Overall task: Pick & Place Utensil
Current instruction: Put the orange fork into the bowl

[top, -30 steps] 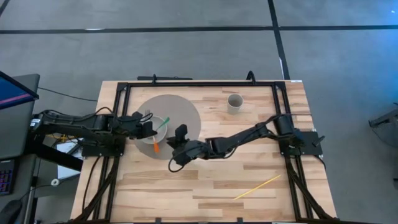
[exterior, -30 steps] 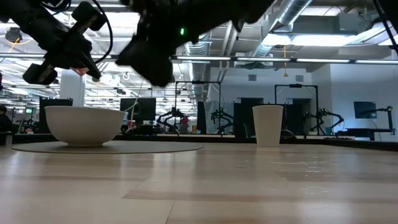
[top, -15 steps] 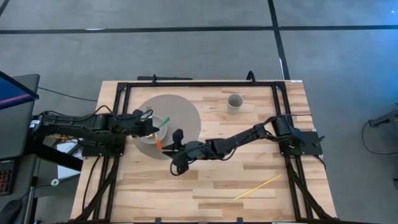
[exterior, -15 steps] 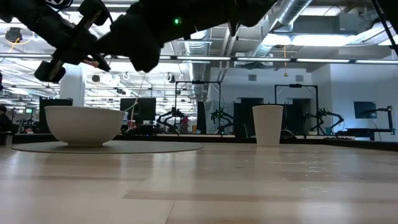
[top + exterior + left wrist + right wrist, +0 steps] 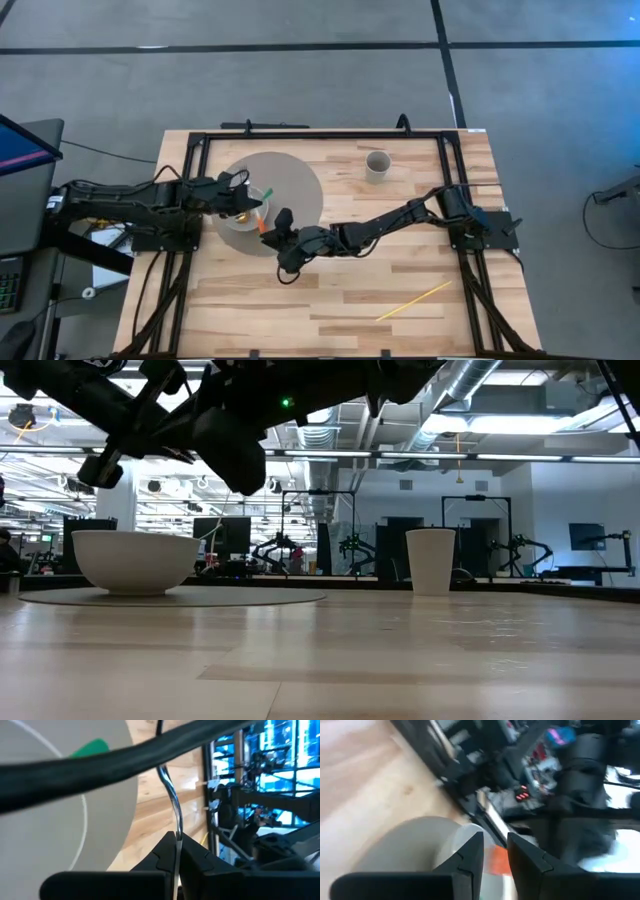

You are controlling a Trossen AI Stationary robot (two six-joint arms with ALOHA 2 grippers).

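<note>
White bowl (image 5: 246,208) sits on the grey round mat (image 5: 295,185); from above, the left gripper (image 5: 240,183) hovers over it, right gripper (image 5: 270,225) beside, open around an orange utensil (image 5: 262,226). Left wrist view: fingers pressed on a thin metal utensil (image 5: 172,805). Low view: bowl left, paper cup (image 5: 431,560) right.

My two dark fingers (image 5: 470,854) stand slightly apart; an orange utensil (image 5: 499,860) shows in the gap. At ten o'clock lies the wooden table (image 5: 365,775); below it, the grey mat (image 5: 405,845).
</note>
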